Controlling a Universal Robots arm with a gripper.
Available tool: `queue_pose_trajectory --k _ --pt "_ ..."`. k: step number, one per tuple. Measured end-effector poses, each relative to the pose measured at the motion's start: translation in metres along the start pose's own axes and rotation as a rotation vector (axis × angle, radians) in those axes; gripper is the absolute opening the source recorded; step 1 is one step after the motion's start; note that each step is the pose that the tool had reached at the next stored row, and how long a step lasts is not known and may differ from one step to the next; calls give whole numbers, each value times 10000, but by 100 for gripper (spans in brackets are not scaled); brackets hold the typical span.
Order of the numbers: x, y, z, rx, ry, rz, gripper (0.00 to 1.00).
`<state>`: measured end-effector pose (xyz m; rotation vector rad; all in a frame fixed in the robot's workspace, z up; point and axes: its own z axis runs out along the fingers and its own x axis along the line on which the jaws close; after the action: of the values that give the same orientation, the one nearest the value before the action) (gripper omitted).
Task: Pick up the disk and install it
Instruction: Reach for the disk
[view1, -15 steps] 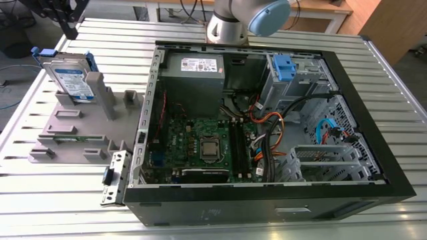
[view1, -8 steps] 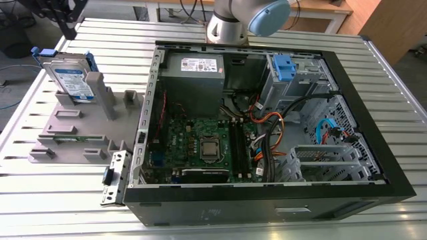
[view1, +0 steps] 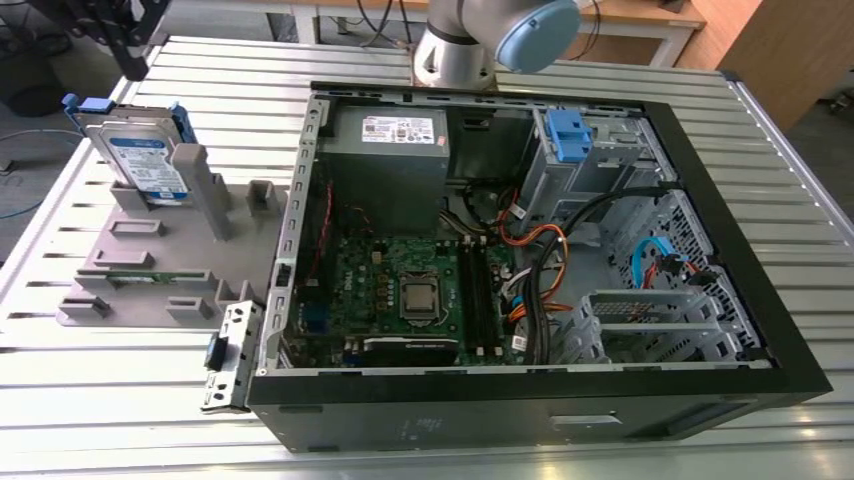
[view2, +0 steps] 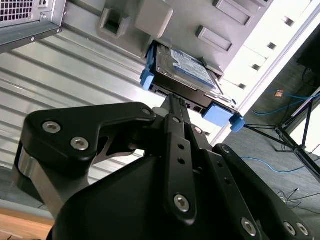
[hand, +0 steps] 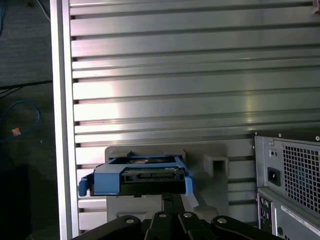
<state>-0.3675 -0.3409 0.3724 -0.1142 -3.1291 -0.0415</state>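
One open computer case is lying on its side on a ribbed metal table, taking up the centre and right of the exterior view. Inside it, a green motherboard is sitting at lower centre, a grey power-supply box is sitting above it at the far wall, and a bundle of cables is running across the middle. A blue latch is showing on the metal drive bay at the case's upper right.

A grey plastic holder with several slots is lying on the table at the exterior view's left, just beside the case. The disk is standing on edge in the holder's far slot, in the upper left of the frame, with its blue-and-white label facing the camera and its blue rail frame showing along its edges.

The gripper is hanging at the top left corner of the exterior view, just above the disk. In the second wrist view its black fingers are drawn together with nothing between them, and the gripper is pointing at the near edge of the disk. In the first wrist view the gripper is sitting close to the disk; whether they are touching cannot be told.
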Motion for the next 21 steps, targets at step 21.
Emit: queue_pose_trajectory --k 21 --pt "159 -14 96 5 12 0 11"
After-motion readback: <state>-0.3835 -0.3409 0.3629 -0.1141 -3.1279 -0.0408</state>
